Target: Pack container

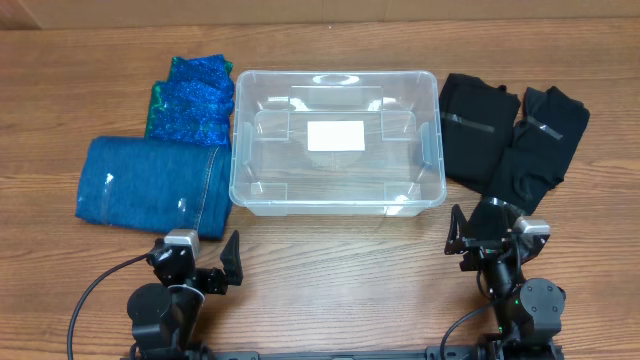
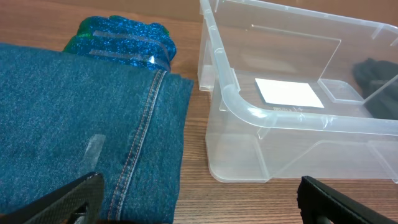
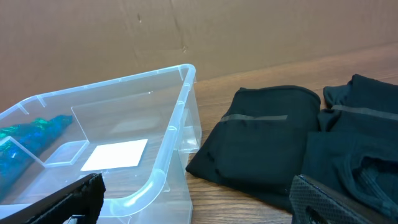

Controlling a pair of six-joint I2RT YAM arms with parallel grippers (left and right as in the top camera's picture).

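The clear plastic container (image 1: 336,140) stands empty in the middle of the table, a white label on its bottom; it also shows in the left wrist view (image 2: 249,112) and the right wrist view (image 3: 168,168). Folded blue jeans (image 1: 150,185) lie to its left, with a blue-green sparkly garment (image 1: 195,98) behind them. Two folded black garments (image 1: 478,125) (image 1: 540,145) lie to its right. My left gripper (image 1: 222,262) is open and empty near the front edge, below the jeans. My right gripper (image 1: 480,238) is open and empty, below the black garments.
The wooden table (image 1: 340,260) has bare room between the container and the arms. A brown cardboard wall (image 3: 186,31) stands behind the table.
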